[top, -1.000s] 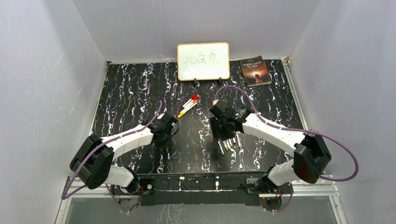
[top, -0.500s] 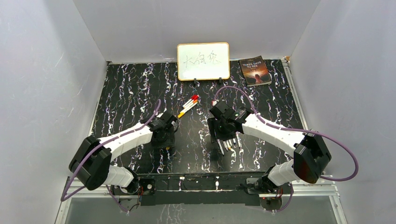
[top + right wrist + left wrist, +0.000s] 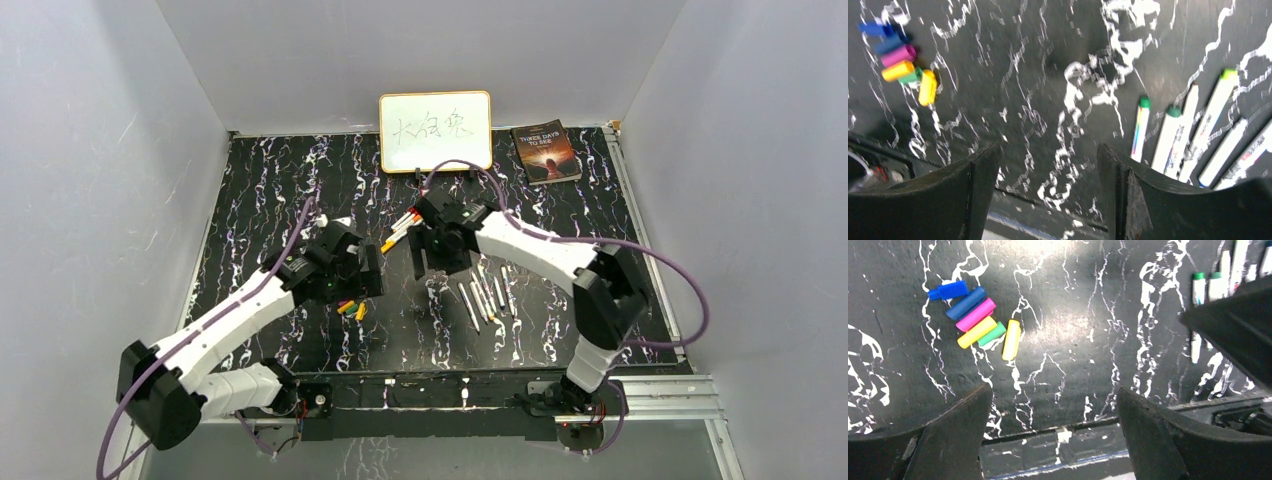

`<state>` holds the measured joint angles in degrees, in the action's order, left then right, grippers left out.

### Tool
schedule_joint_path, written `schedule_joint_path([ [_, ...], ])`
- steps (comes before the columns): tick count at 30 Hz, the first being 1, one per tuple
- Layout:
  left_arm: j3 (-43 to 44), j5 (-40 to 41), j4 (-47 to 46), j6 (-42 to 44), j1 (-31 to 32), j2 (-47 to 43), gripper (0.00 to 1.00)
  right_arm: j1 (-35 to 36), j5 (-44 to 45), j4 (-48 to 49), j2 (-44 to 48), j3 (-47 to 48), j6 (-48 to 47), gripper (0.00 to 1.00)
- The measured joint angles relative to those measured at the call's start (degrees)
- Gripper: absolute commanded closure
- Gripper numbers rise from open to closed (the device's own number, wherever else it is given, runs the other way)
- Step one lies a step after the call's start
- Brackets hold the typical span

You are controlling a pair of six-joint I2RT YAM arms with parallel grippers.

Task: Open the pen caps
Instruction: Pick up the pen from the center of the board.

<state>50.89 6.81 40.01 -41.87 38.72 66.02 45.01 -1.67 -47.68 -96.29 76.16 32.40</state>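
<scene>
Several loose pen caps (image 3: 979,320) in blue, pink, yellow and green lie bunched on the black marbled table, and show as a small cluster (image 3: 350,308) in the top view. My left gripper (image 3: 1053,390) hovers above the table to their right, open and empty; from above, this left gripper (image 3: 350,283) sits just behind the caps. Uncapped white pens (image 3: 486,296) lie in a row at centre right, and reappear as pens (image 3: 1193,135) beside my right gripper (image 3: 1048,150), which is open and empty. Capped pens (image 3: 402,226) lie left of that right gripper (image 3: 435,255).
A small whiteboard (image 3: 435,131) with writing stands at the back of the table, with a book (image 3: 546,152) to its right. Grey walls enclose the left, right and back. The table's near edge rail (image 3: 1068,432) runs below the left gripper.
Both grippers have opened, and the left one has lifted away from the table. The left one rose from the spot where the caps now lie. The right arm swung back and left, uncovering the row of pens.
</scene>
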Motion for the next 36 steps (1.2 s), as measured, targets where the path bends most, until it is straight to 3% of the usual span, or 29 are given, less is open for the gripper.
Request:
schedule_joint_path([
  [14,-0.42,-3.87,6.36,-2.54,0.00,-15.28,0.02,-0.39,4.94,-1.55,-27.67,29.46,8.76,0.41],
  [18,-1.11,-4.50,7.87,-2.49,0.00,-17.25,0.02,-0.94,7.19,-2.45,-32.13,35.63,11.69,0.48],
  [36,-1.27,-4.81,11.78,0.39,0.00,-22.12,0.02,-4.61,10.93,-5.07,-38.45,40.33,24.39,0.51],
])
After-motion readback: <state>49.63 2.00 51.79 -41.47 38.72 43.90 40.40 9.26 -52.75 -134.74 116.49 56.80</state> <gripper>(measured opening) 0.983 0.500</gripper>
